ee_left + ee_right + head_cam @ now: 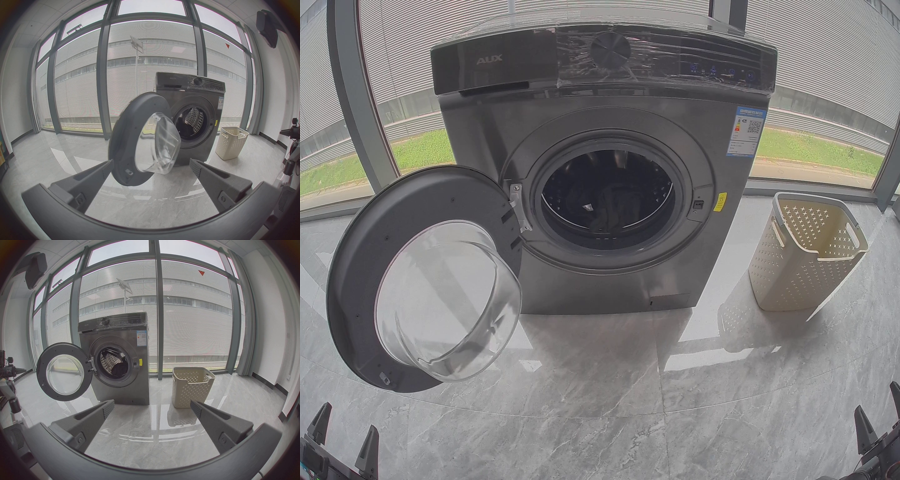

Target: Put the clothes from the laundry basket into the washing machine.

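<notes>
A grey front-loading washing machine stands ahead of me, its round door swung wide to the left. Dark cloth lies inside the drum. To the machine's right stands a cream perforated laundry basket; no clothes show through its open top. My left gripper is low at the near left, open and holding nothing. My right gripper is low at the near right, also open and holding nothing. The machine and basket appear beyond the left gripper, and machine and basket beyond the right gripper.
Glossy grey marble floor stretches between me and the machine. Tall windows with dark frames run behind it. The open door juts into the floor space at the left.
</notes>
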Robot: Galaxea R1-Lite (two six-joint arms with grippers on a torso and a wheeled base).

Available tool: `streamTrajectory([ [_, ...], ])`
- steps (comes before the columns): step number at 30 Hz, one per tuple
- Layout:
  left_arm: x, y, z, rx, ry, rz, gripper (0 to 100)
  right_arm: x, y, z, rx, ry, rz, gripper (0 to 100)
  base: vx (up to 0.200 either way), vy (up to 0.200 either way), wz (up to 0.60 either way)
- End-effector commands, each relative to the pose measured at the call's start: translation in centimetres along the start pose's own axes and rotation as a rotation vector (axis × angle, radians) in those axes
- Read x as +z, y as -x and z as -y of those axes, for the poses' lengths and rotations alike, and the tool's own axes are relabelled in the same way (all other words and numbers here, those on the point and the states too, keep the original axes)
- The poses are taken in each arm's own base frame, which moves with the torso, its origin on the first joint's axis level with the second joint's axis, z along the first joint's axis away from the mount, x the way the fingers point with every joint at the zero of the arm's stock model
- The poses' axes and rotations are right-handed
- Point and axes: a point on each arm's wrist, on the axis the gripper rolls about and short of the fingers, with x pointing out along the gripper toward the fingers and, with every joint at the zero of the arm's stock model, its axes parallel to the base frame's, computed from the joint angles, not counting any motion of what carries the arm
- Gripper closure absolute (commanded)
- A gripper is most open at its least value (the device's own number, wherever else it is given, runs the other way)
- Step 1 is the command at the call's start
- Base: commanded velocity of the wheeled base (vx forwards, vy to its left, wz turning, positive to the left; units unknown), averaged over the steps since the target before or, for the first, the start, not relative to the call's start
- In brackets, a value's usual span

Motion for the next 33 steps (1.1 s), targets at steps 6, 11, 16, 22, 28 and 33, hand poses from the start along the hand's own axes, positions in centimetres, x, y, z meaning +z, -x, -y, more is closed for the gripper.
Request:
streamTrajectory([
  [6, -0.5, -0.1, 0.0, 0.001, 0.006, -0.007, 0, -0.5, -0.1, 0.0, 0.001, 0.000, -0.018, 0, 0.000, 0.200, 0.00],
  [11, -0.5, 0.0, 0.0, 0.004, -0.008, -0.006, 0, -0.5, -0.1, 0.0, 0.002, 0.000, -0.018, 0, 0.000, 0.080, 0.00],
  [16, -0.5, 0.0, 0.0, 0.014, 0.002, -0.006, 0, -0.5, -0.1, 0.0, 0.001, 0.000, -0.018, 0, 0.000, 0.000, 0.00],
  [22, -0.5, 0.0, 0.0, 0.016, -0.001, -0.007, 0, -0.5, -0.1, 0.0, 0.002, 0.000, -0.018, 0, 0.000, 0.000, 0.00],
  [28, -0.2, 0.0, 0.0, 0.022, 0.004, 0.011, 0, -0.5, -0.1, 0.0, 0.002, 0.000, -0.018, 0, 0.000, 0.000, 0.00],
  [33, 7.8, 0.7, 0.1, -0.031, 0.061, 0.149, 0, -0.5, -0.1, 0.0, 0.001, 0.000, -0.018, 0, 0.000, 0.000, 0.00],
])
